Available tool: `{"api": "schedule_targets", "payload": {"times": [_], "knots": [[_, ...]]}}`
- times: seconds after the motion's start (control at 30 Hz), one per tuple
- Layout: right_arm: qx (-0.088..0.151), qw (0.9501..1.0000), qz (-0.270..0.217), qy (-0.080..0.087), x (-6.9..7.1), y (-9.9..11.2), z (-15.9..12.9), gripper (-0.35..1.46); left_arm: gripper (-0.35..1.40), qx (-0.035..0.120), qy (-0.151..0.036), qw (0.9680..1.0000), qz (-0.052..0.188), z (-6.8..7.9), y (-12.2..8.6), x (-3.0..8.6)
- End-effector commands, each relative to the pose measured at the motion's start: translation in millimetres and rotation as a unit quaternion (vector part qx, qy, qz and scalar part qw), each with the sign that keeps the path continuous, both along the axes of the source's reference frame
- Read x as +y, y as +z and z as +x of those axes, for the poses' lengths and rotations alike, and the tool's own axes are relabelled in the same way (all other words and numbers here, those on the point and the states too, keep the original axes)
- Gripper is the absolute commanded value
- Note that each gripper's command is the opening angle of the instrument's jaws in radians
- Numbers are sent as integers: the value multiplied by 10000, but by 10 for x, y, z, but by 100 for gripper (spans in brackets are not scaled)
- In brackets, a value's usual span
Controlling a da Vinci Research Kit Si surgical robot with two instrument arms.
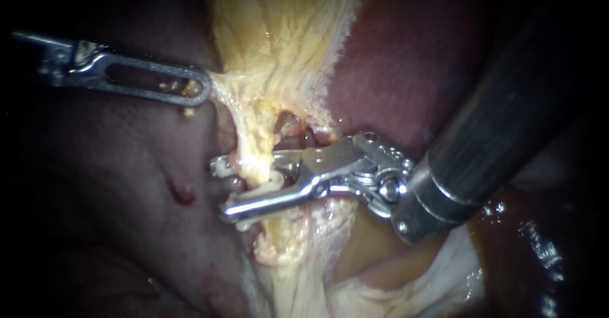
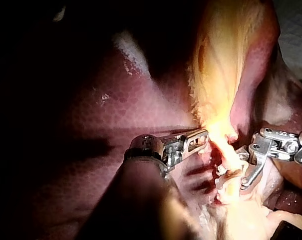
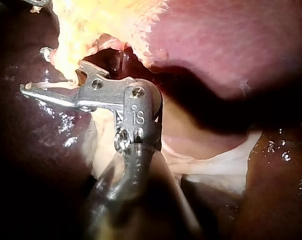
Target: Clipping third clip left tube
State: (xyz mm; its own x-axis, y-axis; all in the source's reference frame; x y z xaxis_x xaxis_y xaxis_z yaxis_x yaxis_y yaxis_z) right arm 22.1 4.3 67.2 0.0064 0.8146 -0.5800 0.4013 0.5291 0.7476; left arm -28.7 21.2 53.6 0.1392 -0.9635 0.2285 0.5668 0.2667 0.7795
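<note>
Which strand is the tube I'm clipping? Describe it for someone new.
Start at the yellow tissue hanging between dark liver. It narrows downward into the tube, the only strand passing between the open jaws of the right instrument.

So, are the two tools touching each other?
No, the left tool grips yellowish tissue, with a clear gap to the right tool lower down around the tube.

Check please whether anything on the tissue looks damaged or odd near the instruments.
One thing: a small dark red spot on the liver, beside the open jaws of the right instrument. It looks like a nick or a clot; I cannot tell which. Nothing else stands out.
</note>
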Motion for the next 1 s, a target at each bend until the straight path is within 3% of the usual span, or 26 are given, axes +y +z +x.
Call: {"api": "schedule_targets", "payload": {"times": [0.03, 0.1, 0.37, 0.47, 0.5, 0.63, 1.0], "knots": [[-16, 10000, 4, 9, 0, 0, -2, 18, -35, -1, 0, 10000, 0, 0, 0, 0], [-39, 10000, 7, 18, 0, 1, -7, -3, -35, 0, 0, 10000, -1, 0, 0, 0], [-102, 9999, 22, 88, 1, 5, -9, -35, -35, 0, 0, 10000, -1, 0, 0, 0], [4, 10000, -25, -59, 1, 5, -10, -35, -35, 0, -1, 10000, -1, 0, 0, 0], [78, 9998, -82, -192, 1, 5, -10, -35, -35, 0, -1, 10000, -1, 0, 0, 0], [-184, 9988, -299, -337, 1, 5, -9, -35, -35, 0, -1, 10000, -1, 0, 1, 0], [-235, 9985, -327, -366, 0, 9, -7, -35, -35, 1, -1, 10000, -4, 0, 2, 0]]}}
